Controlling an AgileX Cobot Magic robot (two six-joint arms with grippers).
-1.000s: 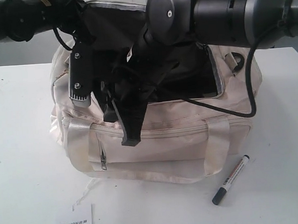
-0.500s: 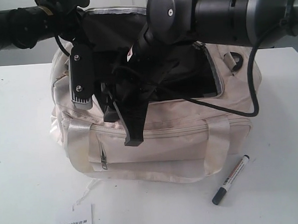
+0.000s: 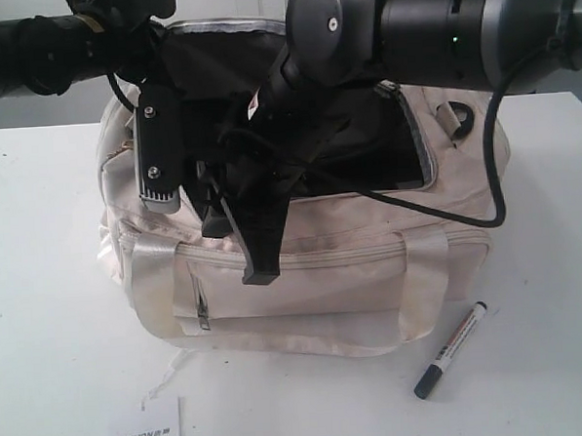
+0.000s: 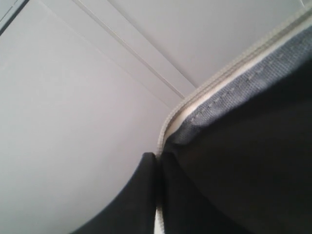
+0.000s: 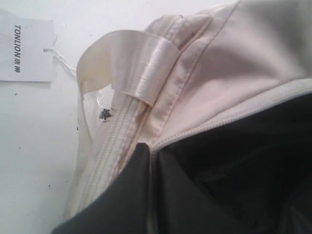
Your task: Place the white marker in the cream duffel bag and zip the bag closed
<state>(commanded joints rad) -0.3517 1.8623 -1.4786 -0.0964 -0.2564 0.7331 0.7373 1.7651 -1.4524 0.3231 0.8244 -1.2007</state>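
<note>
Lower right of the exterior view: white marker (image 3: 452,350) flat on the white table (image 3: 52,318), just beside the front right corner of the cream duffel bag (image 3: 315,295), apart from it and not yet inside. Long axis on a diagonal, dark cap toward the lower left, small dark tip toward the upper right. Down and to the right of the right gripper (image 3: 257,267), itself hanging over the bag's front rim near the centre of the frame. Jaws there closed and, going by the right wrist view, seemingly pinched on the edge of the opening, at the meeting of cream zipper tape and black lining. Likewise closed, the left gripper (image 4: 157,163), clamped on the edge of the lifted top flap (image 3: 219,56), black lining held up at the top centre of the frame. Opening gaping wide, zipper undone. Right arm judged the nearer one to the marker, with a release of the rim needed first. Readable print: "TONLION" on the white card tag (image 3: 146,433) at the lower left, tied on by a thread. Red print on the marker's barrel too small to make out.
</note>
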